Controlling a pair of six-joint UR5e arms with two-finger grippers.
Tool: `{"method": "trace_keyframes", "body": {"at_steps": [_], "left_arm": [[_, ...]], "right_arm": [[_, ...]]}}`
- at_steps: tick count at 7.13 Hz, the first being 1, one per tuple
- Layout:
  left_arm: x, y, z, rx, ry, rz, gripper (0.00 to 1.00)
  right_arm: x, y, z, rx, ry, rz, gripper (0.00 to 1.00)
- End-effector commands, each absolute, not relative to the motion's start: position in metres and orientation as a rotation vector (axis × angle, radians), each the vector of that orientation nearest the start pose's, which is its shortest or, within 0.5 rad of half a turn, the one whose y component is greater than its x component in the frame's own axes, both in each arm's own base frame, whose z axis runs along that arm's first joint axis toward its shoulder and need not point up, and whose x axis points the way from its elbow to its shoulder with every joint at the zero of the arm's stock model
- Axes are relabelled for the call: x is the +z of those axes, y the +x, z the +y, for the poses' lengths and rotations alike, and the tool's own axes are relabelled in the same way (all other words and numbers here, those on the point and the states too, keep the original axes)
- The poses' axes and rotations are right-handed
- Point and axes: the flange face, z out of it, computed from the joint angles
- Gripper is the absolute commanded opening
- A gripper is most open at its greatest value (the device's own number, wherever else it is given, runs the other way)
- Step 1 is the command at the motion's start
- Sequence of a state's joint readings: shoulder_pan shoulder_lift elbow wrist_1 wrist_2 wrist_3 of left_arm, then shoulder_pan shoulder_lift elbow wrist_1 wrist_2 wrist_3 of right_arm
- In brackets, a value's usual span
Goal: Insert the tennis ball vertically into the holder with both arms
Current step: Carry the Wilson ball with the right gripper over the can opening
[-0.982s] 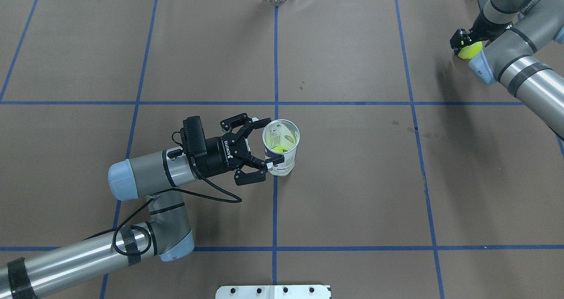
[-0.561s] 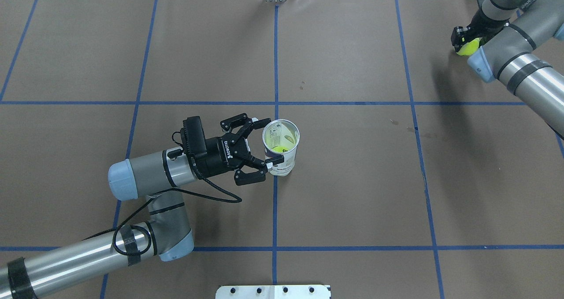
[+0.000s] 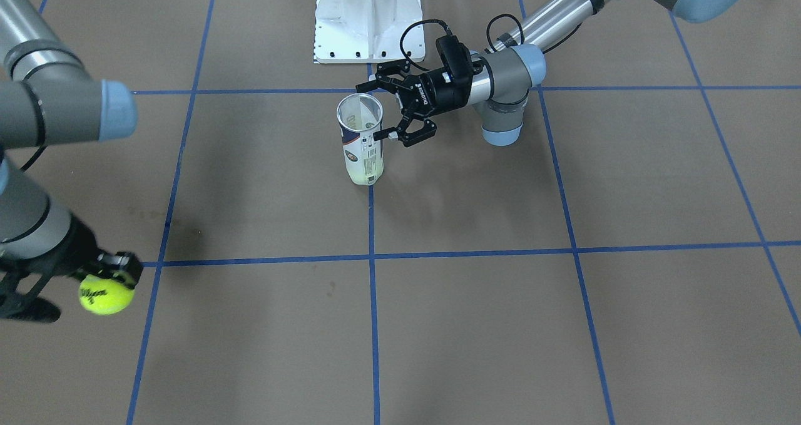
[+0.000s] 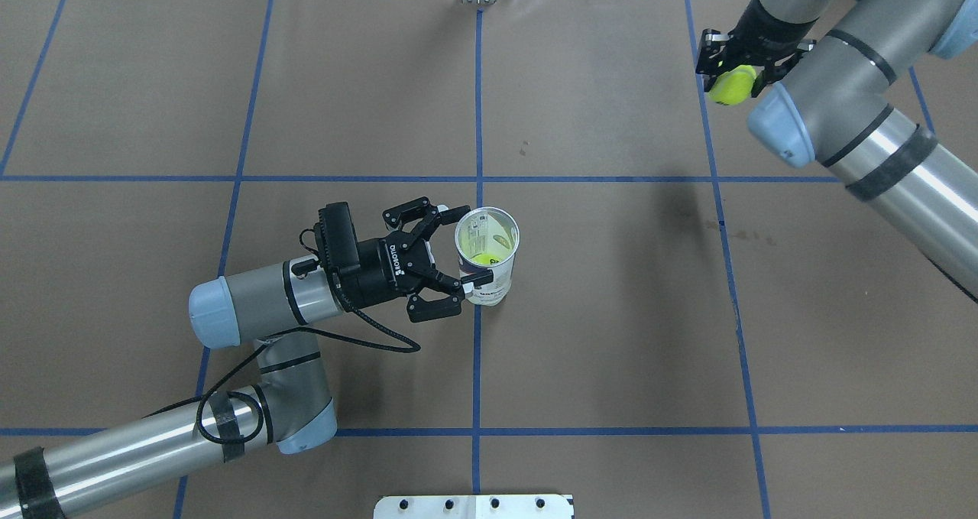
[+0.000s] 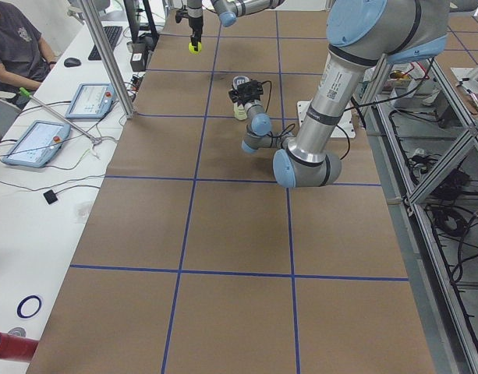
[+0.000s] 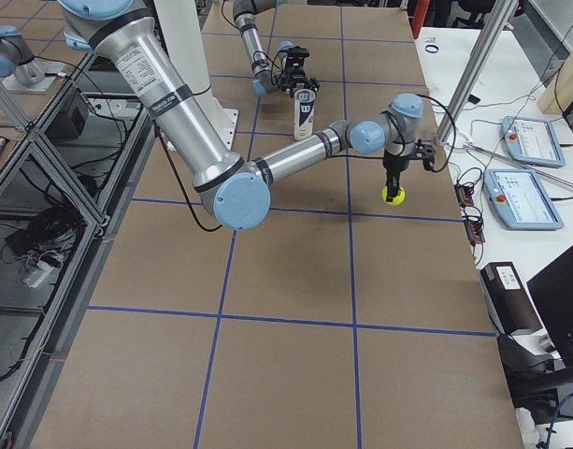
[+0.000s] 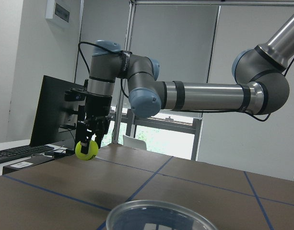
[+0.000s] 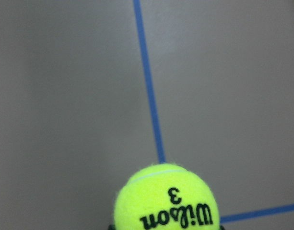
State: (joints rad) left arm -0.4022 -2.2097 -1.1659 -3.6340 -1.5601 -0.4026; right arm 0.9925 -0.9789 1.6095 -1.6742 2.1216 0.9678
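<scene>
Overhead exterior: our right hand (image 4: 732, 83) grips a tennis ball (image 4: 730, 89); a second ago it sat lower at the far right edge, now it has lifted and moved inward toward the middle.
Overhead exterior, holder: the can (image 4: 487, 253) stands upright near the centre line, mouth open, a ball already at its bottom. Our left hand (image 4: 467, 248) has not moved; its fingers straddle the can's wall, spread, with no visible squeeze.
Meaning: we judge the carry to the can has begun; the ball is well apart from the mouth.
Exterior front-facing: the ball (image 3: 106, 294) hangs above the brown surface (image 3: 500, 325), clamped from above; the can (image 3: 362, 138) stays vertical.
Left wrist-mounted: we see the can's rim (image 7: 158, 215) at the bottom and the ball (image 7: 86, 150) held clear of the surface.
Right wrist-mounted: the ball (image 8: 166, 199) fills the lower edge, blue tape lines beneath.
Exterior left: a seated person (image 5: 16, 47) and tablets (image 5: 90, 100) beside the surface.
</scene>
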Motion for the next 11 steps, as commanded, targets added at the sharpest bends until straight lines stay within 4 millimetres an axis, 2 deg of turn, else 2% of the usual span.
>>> {"method": "trace_keyframes", "body": {"at_steps": [1, 2, 3, 4, 6, 7, 11], "left_arm": [[0.271, 0.54, -0.376, 0.38, 1.647, 1.641, 1.0], [0.269, 0.541, -0.376, 0.38, 1.648, 1.64, 1.0], [0.269, 0.541, -0.376, 0.38, 1.647, 1.641, 1.0], [0.269, 0.541, -0.376, 0.381, 1.647, 1.639, 1.0], [0.27, 0.541, -0.376, 0.381, 1.647, 1.639, 0.99], [0.271, 0.541, -0.376, 0.382, 1.644, 1.64, 0.99], [0.273, 0.54, -0.376, 0.383, 1.644, 1.636, 0.99]], "right_arm": [[0.221, -0.355, -0.514, 0.298, -0.084, -0.851, 0.0], [0.193, -0.371, -0.484, 0.325, -0.12, -0.891, 0.0], [0.175, -0.376, -0.461, 0.316, -0.128, -0.926, 0.0], [0.163, -0.381, -0.441, 0.292, -0.134, -0.951, 0.0], [0.134, -0.406, -0.41, 0.233, -0.153, -0.989, 0.0], [0.124, -0.405, -0.399, 0.215, -0.152, -1.013, 0.0], [0.097, -0.413, -0.399, 0.196, -0.136, -1.042, 0.0]]}}
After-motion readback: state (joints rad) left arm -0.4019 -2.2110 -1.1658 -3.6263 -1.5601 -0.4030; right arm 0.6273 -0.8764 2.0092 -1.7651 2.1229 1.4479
